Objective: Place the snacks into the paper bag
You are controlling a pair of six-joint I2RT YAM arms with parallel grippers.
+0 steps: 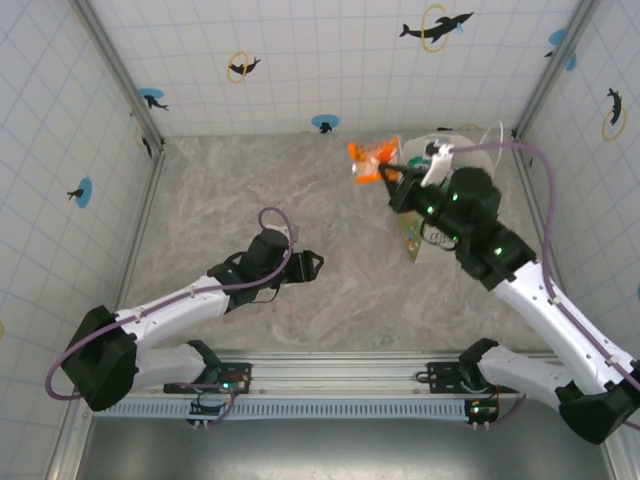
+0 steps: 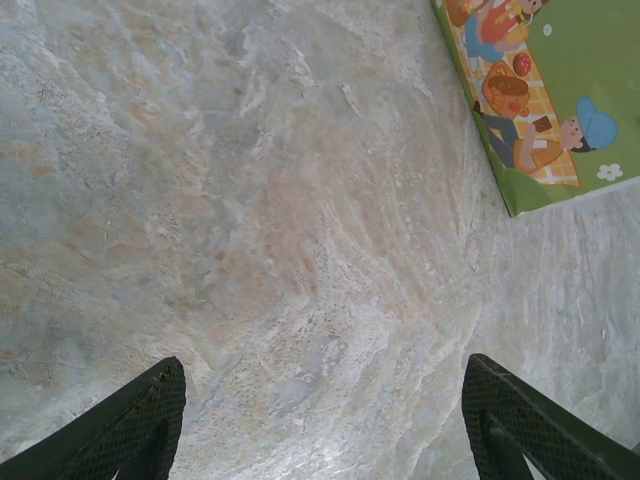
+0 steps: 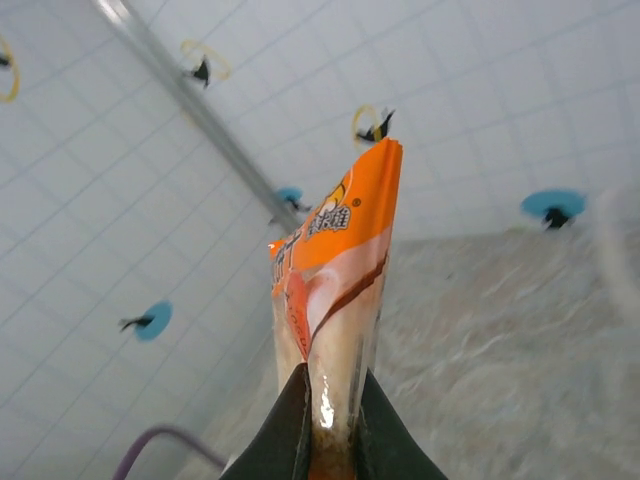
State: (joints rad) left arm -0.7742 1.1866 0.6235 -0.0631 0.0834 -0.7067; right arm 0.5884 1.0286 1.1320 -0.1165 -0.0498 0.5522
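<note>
Now clenching an orange snack packet in the right gripper, far right; left gripper released, nearer, left.

Orange snack packet, upright, apparently held aloft

Light: bright, even, falling from overhead.
Shadows: lying faint and soft on the table.
Glare: glinting off the orange packet.
Focus: background blurring in the right wrist view.
</note>
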